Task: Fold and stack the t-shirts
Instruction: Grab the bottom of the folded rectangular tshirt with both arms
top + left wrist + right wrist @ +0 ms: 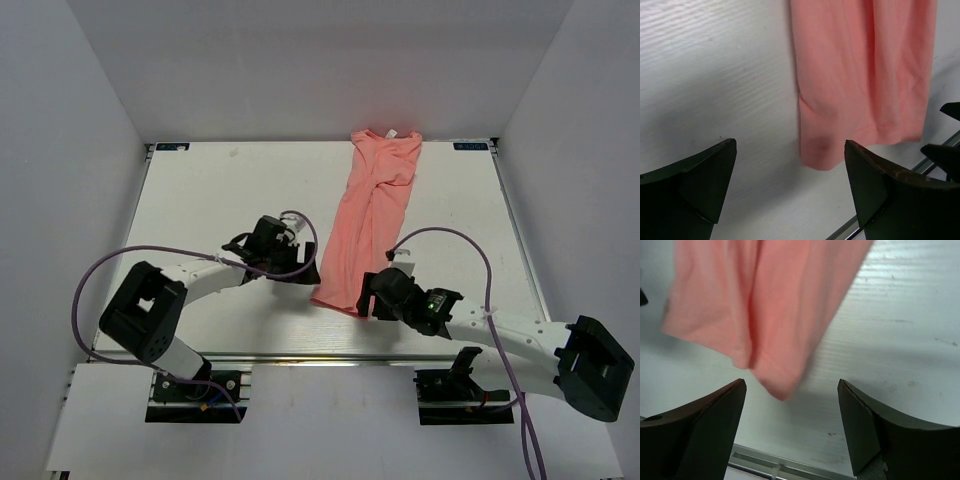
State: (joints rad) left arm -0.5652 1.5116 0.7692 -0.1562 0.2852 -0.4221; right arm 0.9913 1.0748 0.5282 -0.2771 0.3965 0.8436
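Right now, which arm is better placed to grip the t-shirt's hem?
Probably right: the right gripper, jaws open, frames a hem corner of the t-shirt centrally; the left gripper, also open, has its corner off-centre.

The long salmon-pink fabric t-shirt (372, 215) splits the white bench (220, 190) lengthwise, with open surface on either side of it. Grey enclosure walls (70, 150) close the left, far and right sides. The left gripper (790, 144) and right gripper (791, 382), fingers (880, 185) spread, flank the near hem and crowd that edge.
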